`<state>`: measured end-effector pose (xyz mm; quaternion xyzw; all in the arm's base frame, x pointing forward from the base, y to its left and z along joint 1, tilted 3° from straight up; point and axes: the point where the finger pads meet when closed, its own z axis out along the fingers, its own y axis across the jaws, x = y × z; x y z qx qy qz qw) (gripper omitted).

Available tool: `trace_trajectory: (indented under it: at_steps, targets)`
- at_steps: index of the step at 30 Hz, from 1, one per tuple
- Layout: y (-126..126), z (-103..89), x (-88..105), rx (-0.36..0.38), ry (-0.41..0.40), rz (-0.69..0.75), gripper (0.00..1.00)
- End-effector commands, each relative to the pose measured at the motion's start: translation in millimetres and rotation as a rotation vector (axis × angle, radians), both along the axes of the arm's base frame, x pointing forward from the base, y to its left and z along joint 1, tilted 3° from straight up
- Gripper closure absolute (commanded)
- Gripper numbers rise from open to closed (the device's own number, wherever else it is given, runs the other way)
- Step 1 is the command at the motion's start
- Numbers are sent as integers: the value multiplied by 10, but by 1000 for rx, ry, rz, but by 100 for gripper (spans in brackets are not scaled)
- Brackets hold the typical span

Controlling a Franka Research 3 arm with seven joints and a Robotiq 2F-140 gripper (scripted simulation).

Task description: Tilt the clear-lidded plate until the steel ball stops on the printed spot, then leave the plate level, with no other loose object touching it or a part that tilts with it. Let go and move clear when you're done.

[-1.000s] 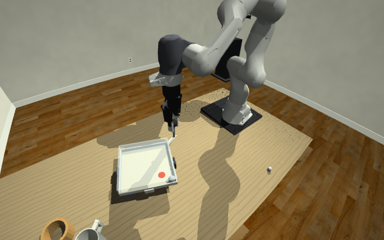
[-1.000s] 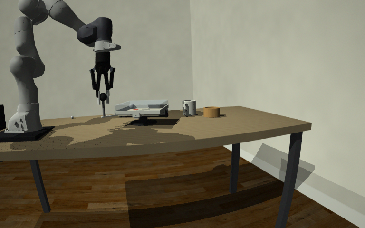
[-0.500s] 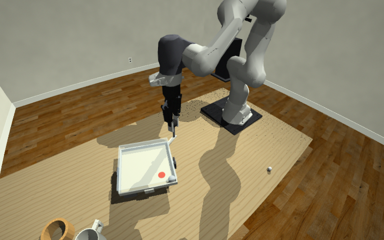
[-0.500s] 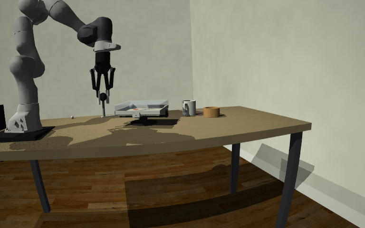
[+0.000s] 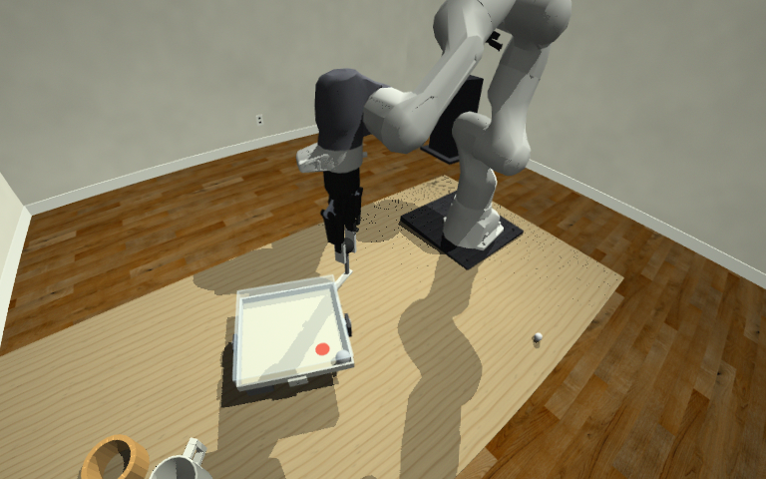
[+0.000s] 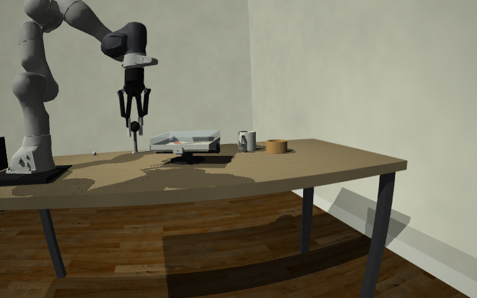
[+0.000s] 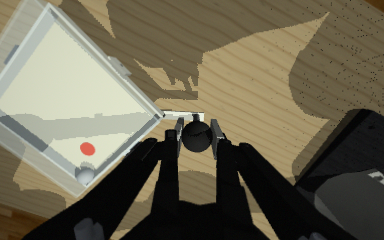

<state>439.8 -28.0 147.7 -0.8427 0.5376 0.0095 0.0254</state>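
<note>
No readable text, labels, brands or numbers in any view. Only printed mark: a plain red spot (image 5: 321,348) on the floor of the plate (image 5: 243,338), near the corner where the steel ball (image 5: 342,356) sits; solid dot, no lettering. The mug (image 6: 247,140) beside the plate shows a dark patch on its side, too small to tell whether it is print.
</note>
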Motion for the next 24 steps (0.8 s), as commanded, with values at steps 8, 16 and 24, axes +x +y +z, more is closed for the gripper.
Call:
trace_trajectory:
  at_steps: [8,16,24]
  targets:
    - [-36,17,39,-2,-8,-3,100]
    - [-45,13,42,-2,-8,-3,100]
    - [-55,11,46,-2,-8,-3,100]
